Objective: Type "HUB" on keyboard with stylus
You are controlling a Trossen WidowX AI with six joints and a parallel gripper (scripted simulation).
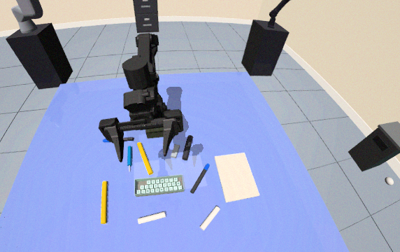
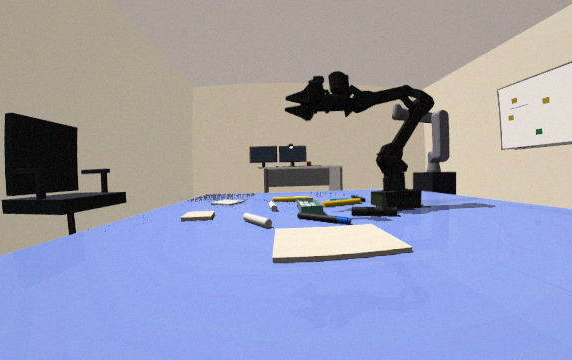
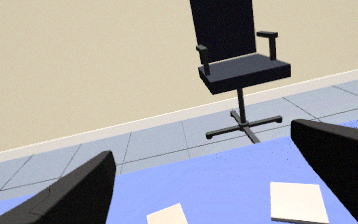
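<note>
The keyboard point(image 1: 159, 185) point(image 2: 309, 206) is a small green tray with rows of pale keys, lying flat on the desk; its letters are too small to read. A slim blue rod with a thin pale tip point(image 1: 129, 156), which looks like the stylus, lies behind and left of the keyboard in the top view. My gripper point(image 1: 143, 158) point(image 2: 286, 104) point(image 3: 202, 143) is wide open and empty. It hangs high above the desk, pointing roughly level, with its fingers far apart. Neither the keyboard nor the blue rod shows in the wrist view.
Yellow sticks point(image 1: 145, 158) point(image 1: 104, 202) lie near the keyboard. A black pen with a blue end point(image 1: 199, 179) point(image 2: 323, 218) lies right of it, before a cream pad point(image 1: 237, 177) point(image 2: 338, 243). White sticks point(image 1: 152, 218) point(image 1: 210, 218) lie in front. A black marker point(image 1: 187, 148) point(image 2: 374, 211) lies near the arm base.
</note>
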